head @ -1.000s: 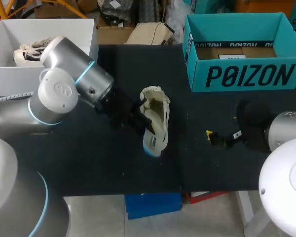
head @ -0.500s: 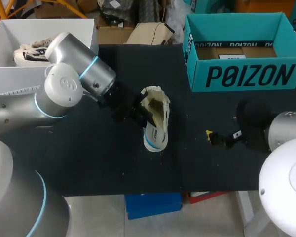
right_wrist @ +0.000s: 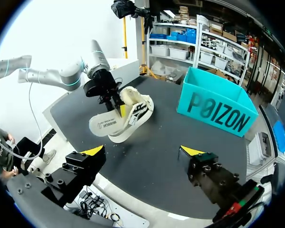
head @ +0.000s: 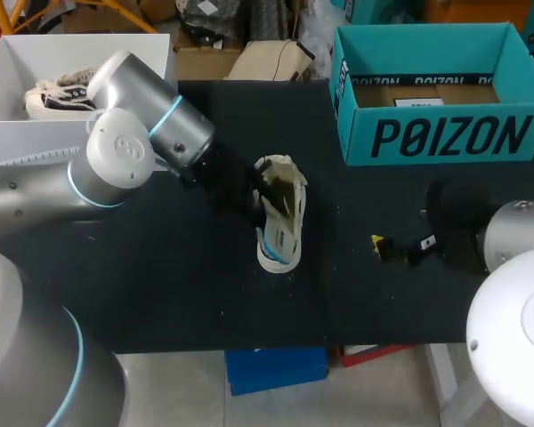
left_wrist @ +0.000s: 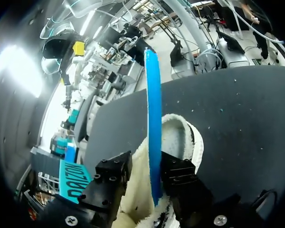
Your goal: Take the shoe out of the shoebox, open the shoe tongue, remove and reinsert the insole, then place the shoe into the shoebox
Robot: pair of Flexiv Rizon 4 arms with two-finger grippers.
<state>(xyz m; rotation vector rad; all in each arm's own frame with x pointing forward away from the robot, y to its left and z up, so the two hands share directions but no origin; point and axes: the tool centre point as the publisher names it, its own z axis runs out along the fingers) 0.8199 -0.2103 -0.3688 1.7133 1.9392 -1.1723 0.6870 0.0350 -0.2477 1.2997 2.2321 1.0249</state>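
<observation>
A cream shoe (head: 283,209) stands upright in the middle of the black table (head: 160,276), striped side (right_wrist: 106,126) facing my right arm. Its blue insole (left_wrist: 154,137) stands on edge in the shoe's mouth. My left gripper (head: 252,191) is at the shoe's opening. Its black fingers (left_wrist: 113,175) straddle the insole and the cream lining, with a gap on one side, so it is open. My right gripper (right_wrist: 142,151) hangs open and empty near the table's right front, also seen from above (head: 387,247). The teal shoebox (head: 445,138) stands open at the back right.
A white box (head: 36,142) holding another shoe (head: 58,93) sits at the back left, behind my left arm. The teal shoebox (right_wrist: 218,111) lies beyond my right gripper. Bare black tabletop stretches between the shoe and my right gripper.
My left gripper's fingers have parted from a tight pinch on the insole. The left arm swung slightly toward the back, and the shoe's near end shifted with it. The right arm stayed still.
</observation>
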